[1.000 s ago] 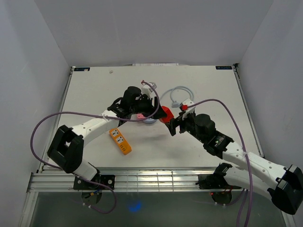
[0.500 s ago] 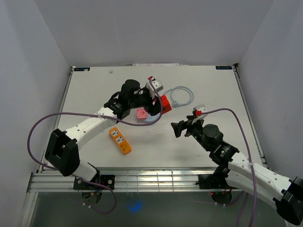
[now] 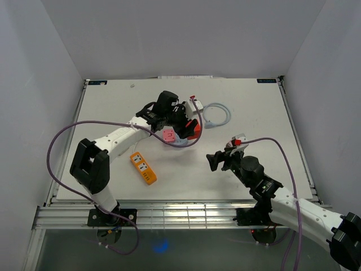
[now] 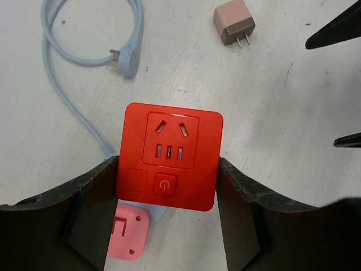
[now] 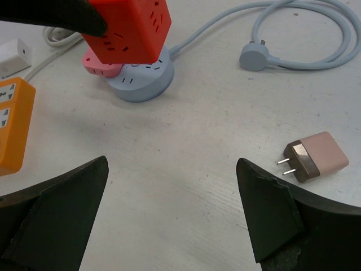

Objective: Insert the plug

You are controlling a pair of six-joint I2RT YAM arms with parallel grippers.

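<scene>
The plug [image 5: 316,160], a tan two-prong block, is lying flat on the tabletop [image 5: 192,147], touched by nothing. In my right wrist view it is sitting just above my right-hand finger [image 5: 265,214], with its prongs pointing toward the middle of the picture. In my left wrist view it is showing at the top edge [image 4: 234,22], well apart from the cube [image 4: 168,164].

I am pinching that red cube with my left claw [image 4: 167,192], one finger pressing on each side wall. The face with the sockets and the power button is looking straight into my left camera. From the right wrist the cube [image 5: 130,31] is hanging over a round grey-blue socket [image 5: 141,79]. I cannot tell whether the two are touching. A pink socket [image 5: 98,63] is lying just beside the round one, partly under the cube.

My right claw [image 5: 172,166] is standing wide apart and gripping nothing, hovering over bare tabletop between the round socket and the plug. In the top view it [image 3: 217,160] is pointing toward the cube [image 3: 193,129].

A pale blue cable [image 5: 304,34] is looping across the far side of the tabletop, and its angled end [image 5: 255,56] is lying loose. An orange strip [image 5: 14,127] is lying at the left, with a white block [image 5: 14,56] beyond it.
</scene>
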